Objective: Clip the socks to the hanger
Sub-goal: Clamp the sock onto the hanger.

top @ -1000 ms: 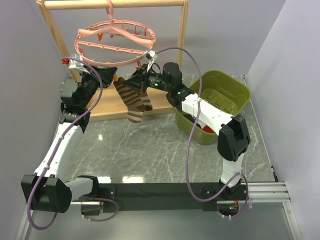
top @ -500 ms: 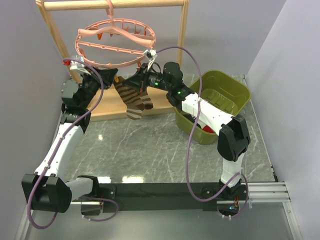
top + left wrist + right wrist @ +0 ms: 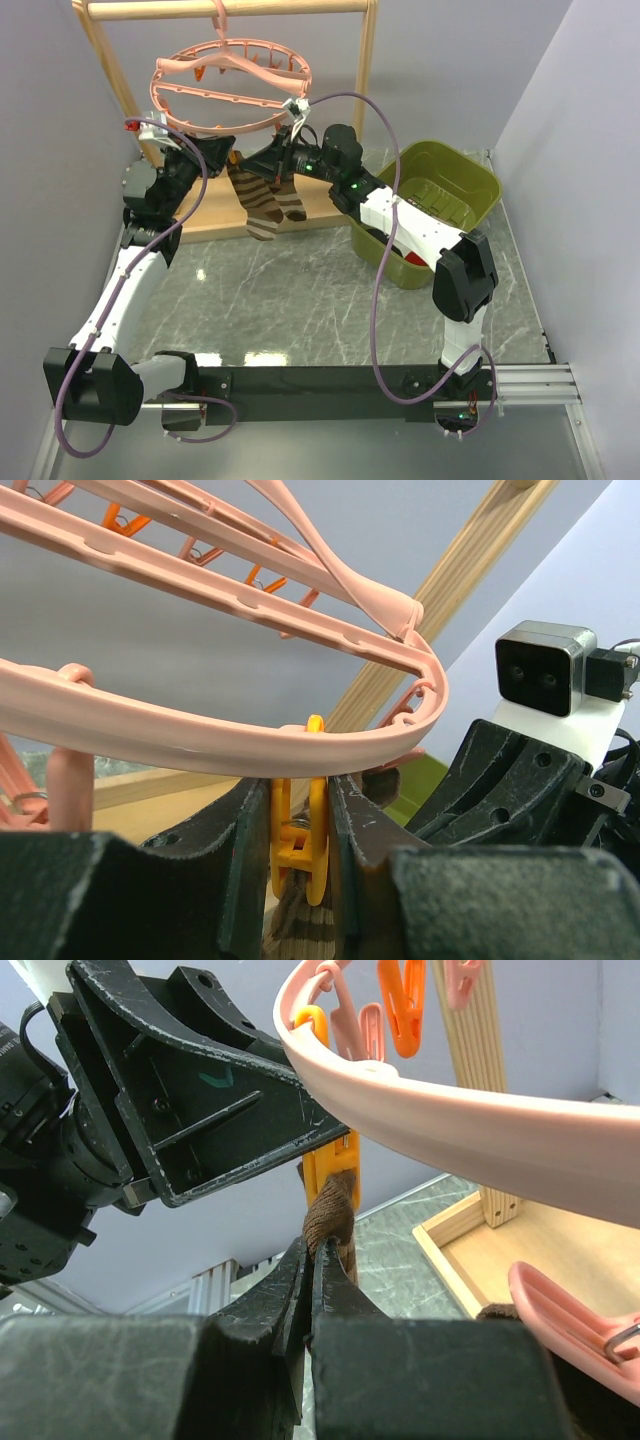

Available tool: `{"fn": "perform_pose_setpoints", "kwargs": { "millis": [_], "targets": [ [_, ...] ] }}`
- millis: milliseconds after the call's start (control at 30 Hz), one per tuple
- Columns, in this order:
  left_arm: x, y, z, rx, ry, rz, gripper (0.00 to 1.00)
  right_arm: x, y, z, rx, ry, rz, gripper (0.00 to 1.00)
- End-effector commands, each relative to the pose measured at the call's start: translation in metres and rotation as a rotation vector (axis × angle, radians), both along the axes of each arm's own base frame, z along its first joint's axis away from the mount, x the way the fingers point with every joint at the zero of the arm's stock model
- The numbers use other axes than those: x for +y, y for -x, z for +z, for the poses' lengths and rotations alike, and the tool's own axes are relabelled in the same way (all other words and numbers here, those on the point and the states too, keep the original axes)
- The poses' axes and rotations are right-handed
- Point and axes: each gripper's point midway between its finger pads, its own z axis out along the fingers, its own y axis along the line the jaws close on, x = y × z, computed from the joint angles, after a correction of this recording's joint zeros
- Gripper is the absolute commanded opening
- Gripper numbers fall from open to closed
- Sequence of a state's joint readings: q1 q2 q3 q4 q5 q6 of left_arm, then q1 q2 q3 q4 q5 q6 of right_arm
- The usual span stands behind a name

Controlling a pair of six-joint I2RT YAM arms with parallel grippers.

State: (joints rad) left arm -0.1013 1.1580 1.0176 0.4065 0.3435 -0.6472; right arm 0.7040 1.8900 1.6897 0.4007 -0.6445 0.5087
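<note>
Left arm (image 3: 125,290), right arm (image 3: 415,228): white shells on long links, chunky black joint housings. Loose purple cables (image 3: 375,300) along both. Green lights near the right wrist. Left pincer (image 3: 298,830) grainy matte black. Grey two-lens camera box (image 3: 545,670) on a white bracket.

This is a robotics lab test cell, not a home. A marble-patterned table (image 3: 330,300) is boxed in by bare lilac-grey partition walls (image 3: 450,70) along its far, left and right edges, and a black rail (image 3: 330,380) on its near edge carries the left arm (image 3: 125,290) and right arm (image 3: 420,230), which trail purple cables (image 3: 377,300). The household things are a wooden rack (image 3: 230,8) with a pink hanger (image 3: 215,97) at the far left corner and a green tub (image 3: 455,158) by the right edge.
</note>
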Motion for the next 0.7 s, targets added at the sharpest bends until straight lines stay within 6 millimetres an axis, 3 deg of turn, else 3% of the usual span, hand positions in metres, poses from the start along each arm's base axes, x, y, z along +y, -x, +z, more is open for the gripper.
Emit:
{"fn": "perform_pose_setpoints", "kwargs": {
  "millis": [0,100,167,333,467,667],
  "targets": [
    [-0.003,0.011,0.022,-0.076,-0.005,-0.022,0.25,0.003,0.002,0.031,-0.063,-0.061,0.003,0.00],
    [-0.001,0.013,0.022,-0.067,-0.010,-0.011,0.31,0.002,0.001,0.029,-0.057,-0.051,-0.013,0.00],
    [0.001,0.016,0.023,-0.066,-0.006,0.001,0.44,0.002,-0.001,0.027,-0.066,-0.039,-0.025,0.00],
    [0.010,0.016,0.021,-0.046,-0.008,0.053,0.60,0.002,-0.005,0.021,-0.046,-0.014,-0.037,0.00],
    [0.016,0.019,0.024,-0.048,-0.003,0.084,0.64,0.004,-0.009,0.017,-0.027,-0.002,-0.044,0.01],
    [0.035,0.015,0.021,0.020,-0.008,0.189,0.74,-0.004,-0.011,0.016,-0.029,0.071,-0.089,0.73]
  ]
}}
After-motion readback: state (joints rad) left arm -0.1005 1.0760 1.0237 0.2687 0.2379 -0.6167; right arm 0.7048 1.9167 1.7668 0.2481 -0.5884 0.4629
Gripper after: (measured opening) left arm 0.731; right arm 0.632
